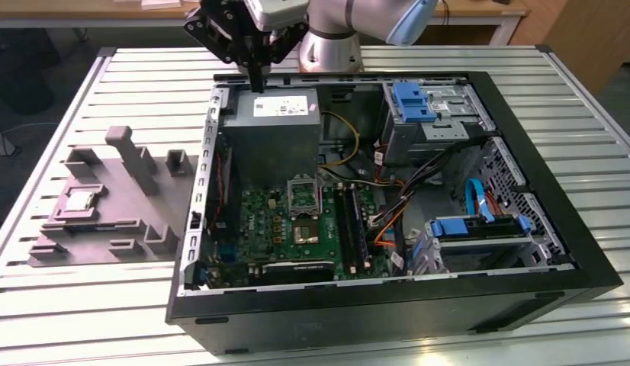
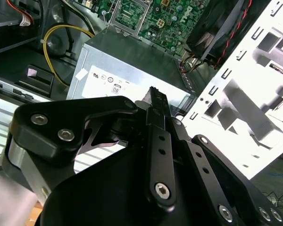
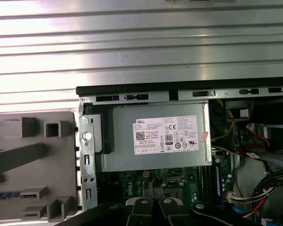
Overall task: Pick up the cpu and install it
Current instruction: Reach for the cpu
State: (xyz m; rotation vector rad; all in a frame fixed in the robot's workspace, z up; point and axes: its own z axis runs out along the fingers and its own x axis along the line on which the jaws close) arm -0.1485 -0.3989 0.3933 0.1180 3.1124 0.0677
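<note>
Direction is your whole question: the cpu (image 1: 79, 200) lies flat in a pocket of the grey tray (image 1: 111, 221), outside the computer case (image 1: 396, 309), on the exterior view's left. It is square, so you have no long axis to match. Your gripper (image 1: 257, 85) hangs well apart from it, above the power supply (image 1: 279, 130) at the case's far edge, fingers pressed together and holding nothing.
</note>
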